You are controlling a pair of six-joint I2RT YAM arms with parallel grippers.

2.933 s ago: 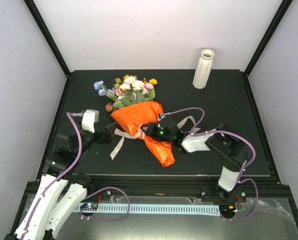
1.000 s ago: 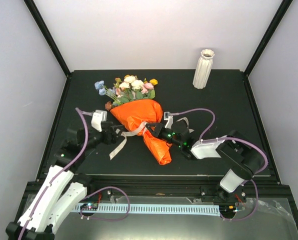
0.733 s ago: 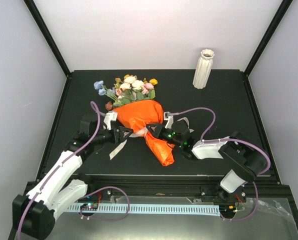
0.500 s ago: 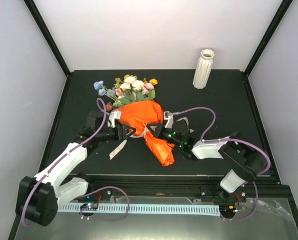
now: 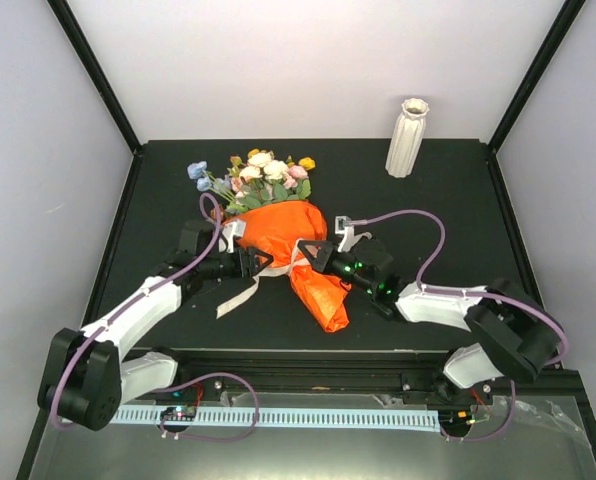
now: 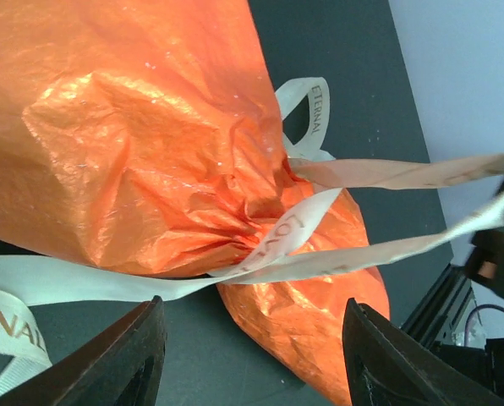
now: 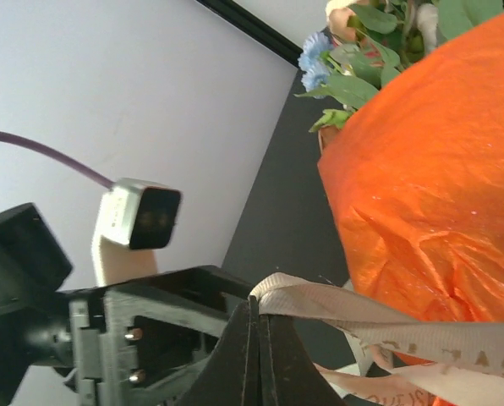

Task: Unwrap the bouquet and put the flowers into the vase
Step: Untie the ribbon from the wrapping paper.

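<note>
Bouquet (image 5: 283,235), centre frame: crinkled orange paper cinched by cream ribbon (image 6: 387,173) (printed lettering); right gripper (image 7: 254,309) pinches one ribbon strand; left gripper (image 6: 252,315) jaws spread.

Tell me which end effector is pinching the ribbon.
The right end effector, shut on a strand of the ribbon; the left end effector stands open, gripping nothing.

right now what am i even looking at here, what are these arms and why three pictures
These are two robot arms bolted to a black table. One picture looks down from overhead; the other two come from a camera on each wrist. A bouquet in orange paper lies on the table, its flowers poking out, tied with cream ribbon. A white vase stands far right. The right gripper is pinched shut on the ribbon. The left gripper is open near the knot.
</note>
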